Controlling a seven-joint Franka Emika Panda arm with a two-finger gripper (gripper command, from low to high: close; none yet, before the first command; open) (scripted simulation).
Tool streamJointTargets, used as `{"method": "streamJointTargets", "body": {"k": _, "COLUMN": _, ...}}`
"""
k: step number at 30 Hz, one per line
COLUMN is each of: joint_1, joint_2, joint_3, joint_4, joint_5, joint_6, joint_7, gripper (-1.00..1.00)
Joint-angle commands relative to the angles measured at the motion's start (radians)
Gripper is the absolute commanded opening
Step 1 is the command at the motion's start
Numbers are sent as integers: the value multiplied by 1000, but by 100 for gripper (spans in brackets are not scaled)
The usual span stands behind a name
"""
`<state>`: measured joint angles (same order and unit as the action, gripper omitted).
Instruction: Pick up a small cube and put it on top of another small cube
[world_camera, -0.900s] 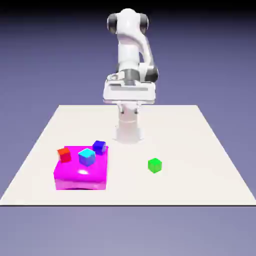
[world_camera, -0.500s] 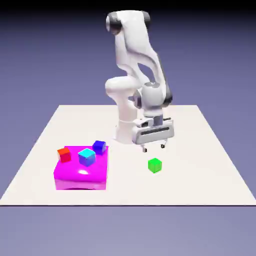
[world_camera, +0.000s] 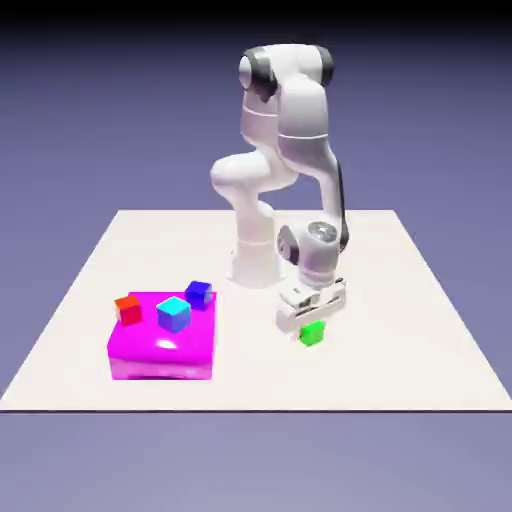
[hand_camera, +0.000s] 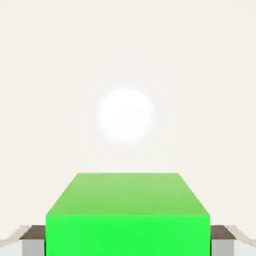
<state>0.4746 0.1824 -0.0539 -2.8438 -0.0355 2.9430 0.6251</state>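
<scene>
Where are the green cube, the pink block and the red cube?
green cube (hand_camera: 128, 235): hand view, its bright near face
pink block (world_camera: 162, 366): exterior view, its front side
red cube (world_camera: 129, 312): exterior view, its front face

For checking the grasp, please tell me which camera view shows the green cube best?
The hand view: the green cube appears large there, between both fingertips. The exterior view shows it small, beneath the end effector.
</scene>
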Motion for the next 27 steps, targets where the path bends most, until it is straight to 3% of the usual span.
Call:
{"method": "streamJointTargets", "body": {"k": 1, "joint_1": 2, "joint_2": -36, "joint_3": -3, "joint_4": -4, "joint_5": -2, "joint_6": -32, "joint_7": 1, "gripper": -100}}
{"method": "streamJointTargets", "body": {"k": 7, "joint_1": 13, "joint_2": -210, "joint_3": -16, "joint_4": -26, "joint_5": -14, "joint_6": -185, "joint_7": 9, "gripper": -100}}
{"method": "streamJointTargets", "body": {"k": 22, "joint_1": -484, "joint_2": -269, "joint_3": -560, "joint_4": 461, "joint_5": -65, "joint_6": -711, "joint_7": -131, "gripper": -100}}
{"method": "streamJointTargets", "body": {"k": 24, "joint_1": -502, "joint_2": -271, "joint_3": -579, "joint_4": 478, "joint_5": -67, "joint_6": -730, "joint_7": -136, "gripper": -100}}
{"method": "streamJointTargets", "body": {"k": 27, "joint_1": -519, "joint_2": -170, "joint_3": -567, "joint_4": 432, "joint_5": 7, "joint_6": -600, "joint_7": -191, "gripper": -100}}
